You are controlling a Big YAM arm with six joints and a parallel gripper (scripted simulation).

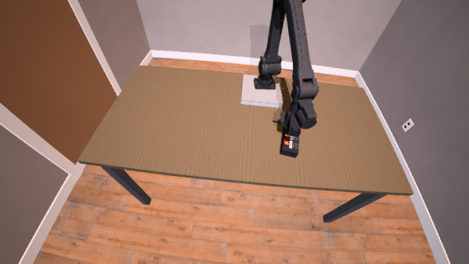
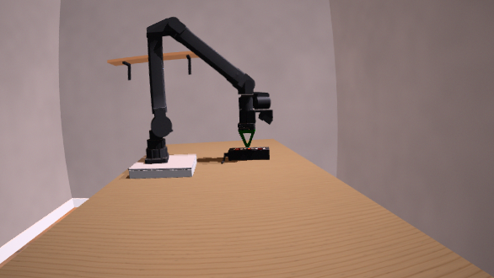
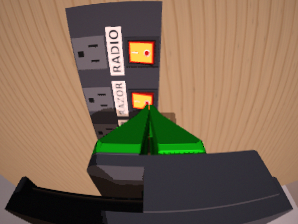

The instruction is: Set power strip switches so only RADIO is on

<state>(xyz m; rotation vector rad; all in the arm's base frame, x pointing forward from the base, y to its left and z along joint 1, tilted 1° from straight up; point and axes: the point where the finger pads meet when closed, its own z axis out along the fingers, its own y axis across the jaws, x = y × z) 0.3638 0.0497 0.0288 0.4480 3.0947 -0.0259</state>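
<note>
The black power strip [image 3: 120, 63] lies flat on the table, right way up; it also shows in the top view [image 1: 290, 145] and the exterior view [image 2: 248, 153]. In the wrist view the RADIO switch [image 3: 141, 52] glows orange. The switch below it, beside the RAZOR label [image 3: 141, 100], also glows orange. My gripper [image 3: 149, 110] has green fingers, shut with nothing between them. Its tip points straight down, just behind the RAZOR switch and over the strip's middle. It hides the strip's further switches. In the exterior view the gripper's tip [image 2: 247, 145] is at the strip's top face.
The arm's base stands on a white plate [image 1: 262, 91] at the back of the table. A wall shelf [image 2: 153, 57] hangs behind the arm. The table's right edge runs not far from the strip.
</note>
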